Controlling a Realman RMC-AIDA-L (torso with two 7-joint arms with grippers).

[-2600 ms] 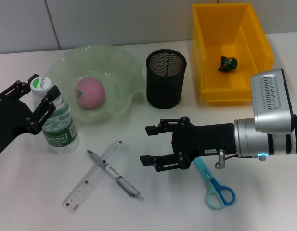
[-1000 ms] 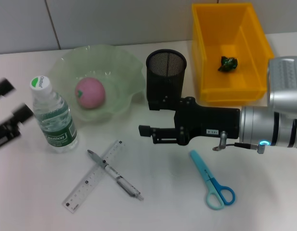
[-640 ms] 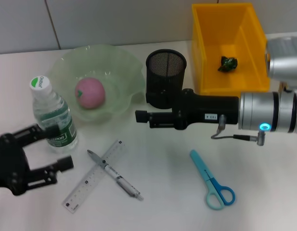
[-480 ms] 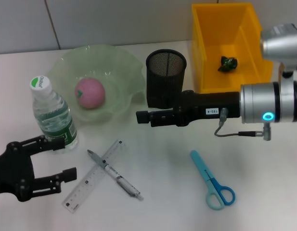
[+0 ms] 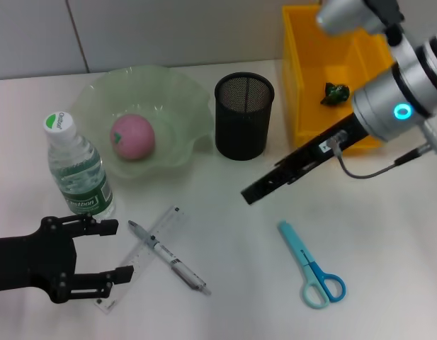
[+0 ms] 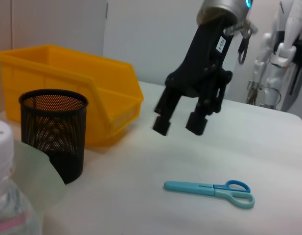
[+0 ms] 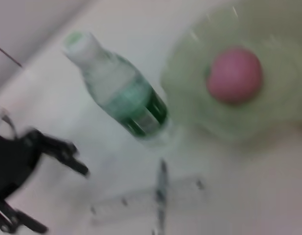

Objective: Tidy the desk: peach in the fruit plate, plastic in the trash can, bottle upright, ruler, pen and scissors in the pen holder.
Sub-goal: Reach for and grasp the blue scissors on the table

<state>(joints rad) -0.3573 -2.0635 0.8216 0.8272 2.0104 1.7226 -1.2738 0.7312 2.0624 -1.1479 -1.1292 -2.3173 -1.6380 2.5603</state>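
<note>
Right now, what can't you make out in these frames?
- Ruler: head view, its near end is hidden under the open left gripper; right wrist view is blurred.
- Ruler markings and bottle label text: too small in head view.
- Bottle: cut off by the edge in left wrist view.
- Right gripper: seen side-on in head view, fingers lined up; only the left wrist view shows it open.
- Trash can: head view, right arm covers its right wall.

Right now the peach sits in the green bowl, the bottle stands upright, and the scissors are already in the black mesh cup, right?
Not quite. The peach is in the green bowl and the bottle stands upright, but the scissors lie flat on the desk, apart from the black mesh cup. The head view shows this.
</note>
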